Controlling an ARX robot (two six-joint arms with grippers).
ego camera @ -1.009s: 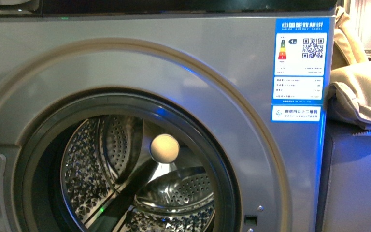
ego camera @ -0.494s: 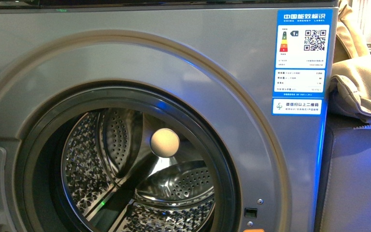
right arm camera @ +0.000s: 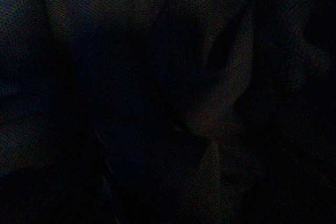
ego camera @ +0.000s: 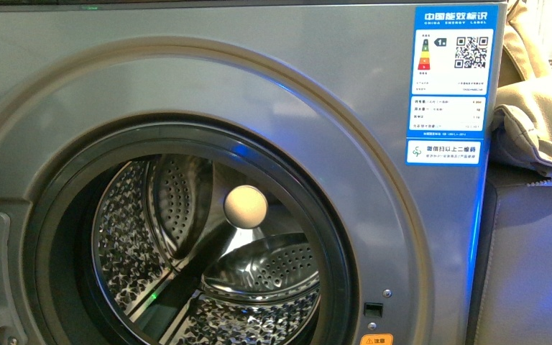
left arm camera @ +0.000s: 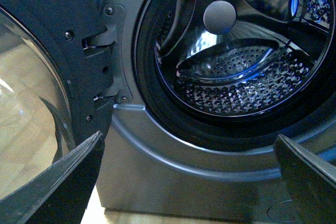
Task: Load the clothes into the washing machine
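Background right: cream padded fabric (ego camera: 539, 122), not your load. Washing machine (ego camera: 374, 215): door (left arm camera: 31, 103) stands open so the empty drum (ego camera: 259, 277) can take it. Left pincer (left arm camera: 189, 136) wide, empty. Right wrist view dark: right pincer state cannot be told; cloth folds dimly seen.

washing machine (ego camera: 187, 79) smooth satin grey front; drum (ego camera: 259, 273) glossy perforated steel.

Washing machine (ego camera: 187, 79) fills the scene, drum (ego camera: 259, 280) set back inside it.
Its door (left arm camera: 31, 93) stands open left of the drum; the label (ego camera: 449, 86) sits at upper right; padded fabric (ego camera: 539, 122) lies just right of the machine.
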